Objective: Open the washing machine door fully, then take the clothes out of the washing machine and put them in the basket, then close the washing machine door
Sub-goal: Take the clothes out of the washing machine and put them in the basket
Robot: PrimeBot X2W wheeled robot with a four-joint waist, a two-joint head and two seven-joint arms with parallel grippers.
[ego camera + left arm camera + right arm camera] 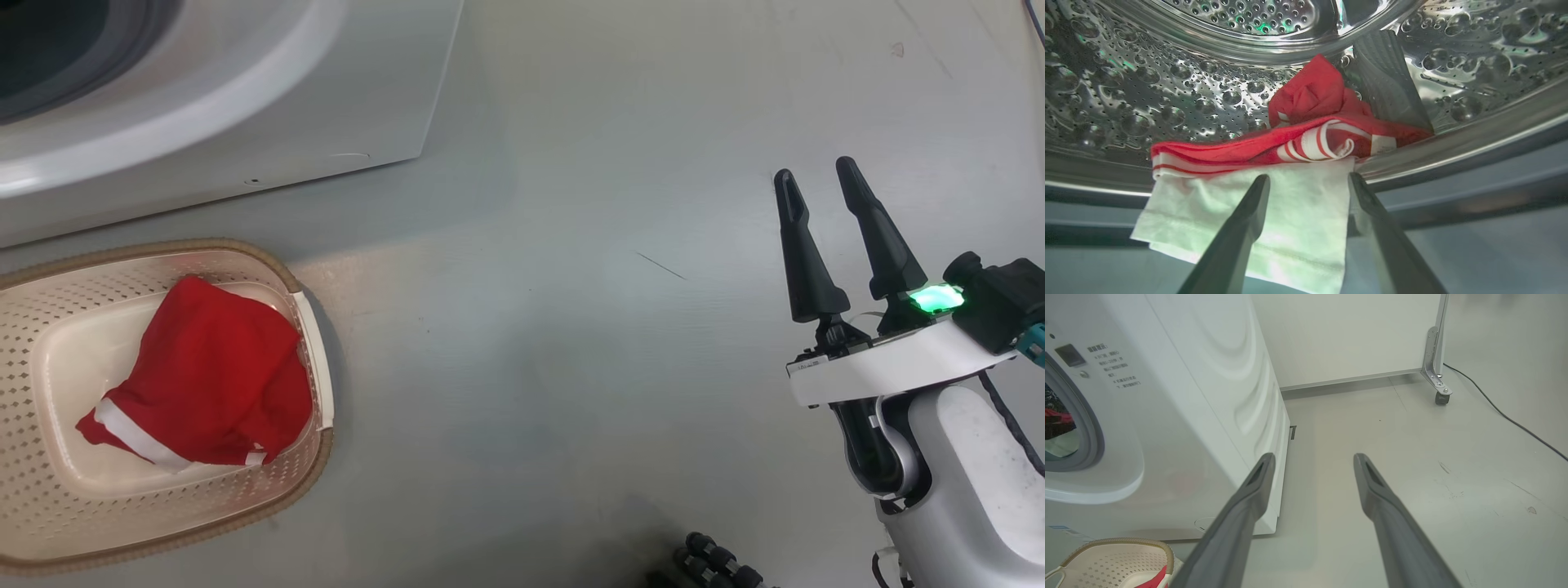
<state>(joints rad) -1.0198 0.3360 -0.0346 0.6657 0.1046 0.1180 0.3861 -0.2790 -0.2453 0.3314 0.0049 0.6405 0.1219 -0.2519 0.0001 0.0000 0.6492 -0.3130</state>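
In the left wrist view my left gripper (1309, 176) is open at the mouth of the steel drum (1167, 81), its fingers straddling the white panel of a red-and-white striped garment (1306, 139) that hangs over the drum's lip. Another red garment (212, 376) lies in the cream basket (49, 523) on the floor in front of the white washing machine (245, 122). My right gripper (819, 184) is open over bare floor to the right, holding nothing. The washing machine door is out of view.
The right wrist view shows the machine's side panel (1216, 396), a white partition on a caster (1441, 398) behind it, and a black cable (1506, 416) across the grey floor. Dark cable connectors (710, 563) sit at the head view's bottom edge.
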